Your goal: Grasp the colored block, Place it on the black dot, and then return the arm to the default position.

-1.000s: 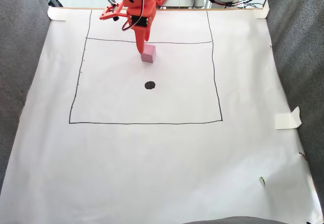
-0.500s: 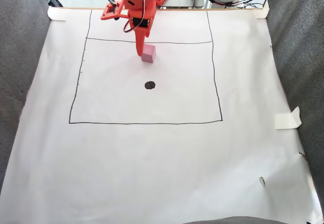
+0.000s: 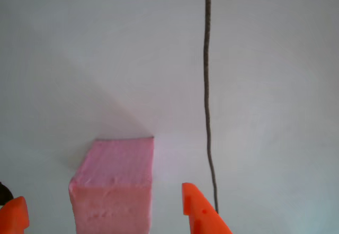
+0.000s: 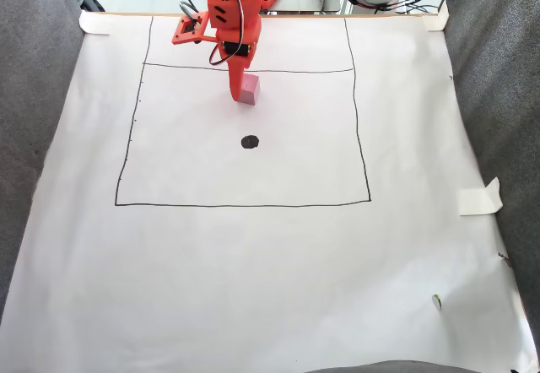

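**op_remote:** Right now my gripper is spread wide with nothing in it. In the other view, the two orange fingertips sit on either side of the colored block, and I can see clear gaps on both sides, so no contact. The block isn't centered either; it's a little closer to the tip on the right in that view.

**tabletop_guy:** Where's the block relative to the target?

**op_remote:** In the fixed view the colored block rests on the white paper, just inside the top drawn line of the square. The black dot is below it in that view, a short way off, uncovered.

**tabletop_guy:** So what's the worry?

**op_remote:** My guess: because it's off-center, one finger hits first on closing and shoves or twists the foam cube, so I pinch a corner instead of flat faces. Foam also squashes, so it could tilt when lifted. And since the cube is a bit bigger than the dot, it'll hide the dot on approach, making it easy to set down off target.
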